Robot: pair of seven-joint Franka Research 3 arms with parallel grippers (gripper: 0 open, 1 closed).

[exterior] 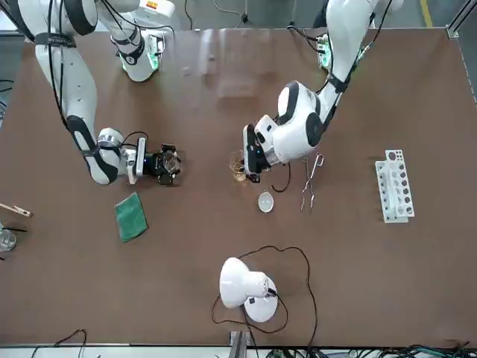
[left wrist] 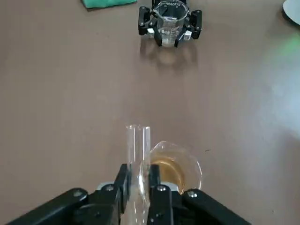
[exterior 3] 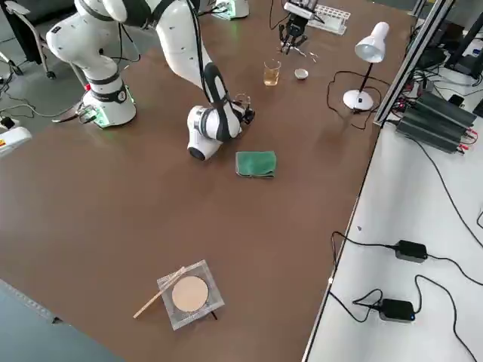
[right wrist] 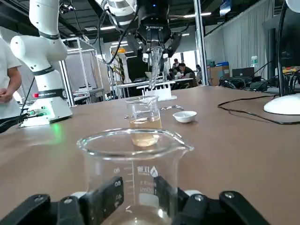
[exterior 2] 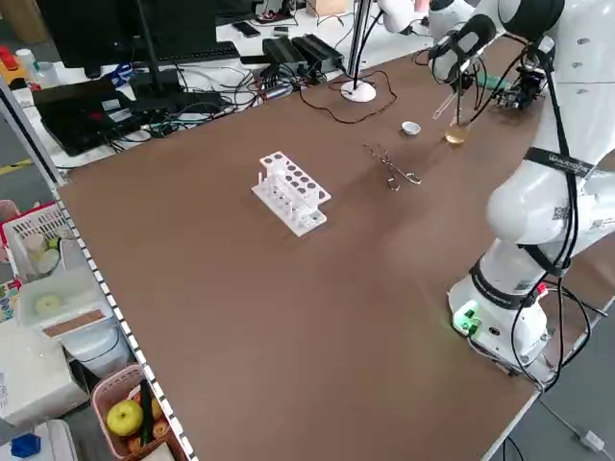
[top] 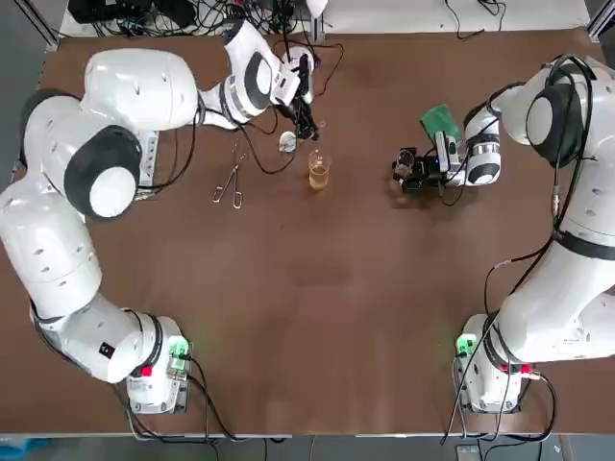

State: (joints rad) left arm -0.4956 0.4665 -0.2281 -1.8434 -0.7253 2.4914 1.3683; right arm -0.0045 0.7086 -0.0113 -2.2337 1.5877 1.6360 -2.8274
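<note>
Nearest the robot's side of the table, the right gripper lies low over the brown table, fingers clamped on either side of an empty glass beaker. The beaker is held upright just above the tabletop, graduation marks facing the wrist camera.

A little to the left, in the middle of the table, stands the amber beaker. It is upright, with golden liquid in its lower part, and sits well apart from the empty one.

Just beyond it is the left gripper, pinched tight around a clear test tube. The tube pokes out past the fingertips towards the table, close above the amber beaker and just beside its rim. Whether its end is over the mouth cannot be told.

Next out, a small white dish sits on the table near the left gripper. A pair of metal tongs lies flat further to the left.

On the right side, a folded green cloth rests just beyond the right gripper's wrist.

Far out on the left, a white test tube rack stands alone. At the far edge is a white desk lamp, its cable looping across the table.
</note>
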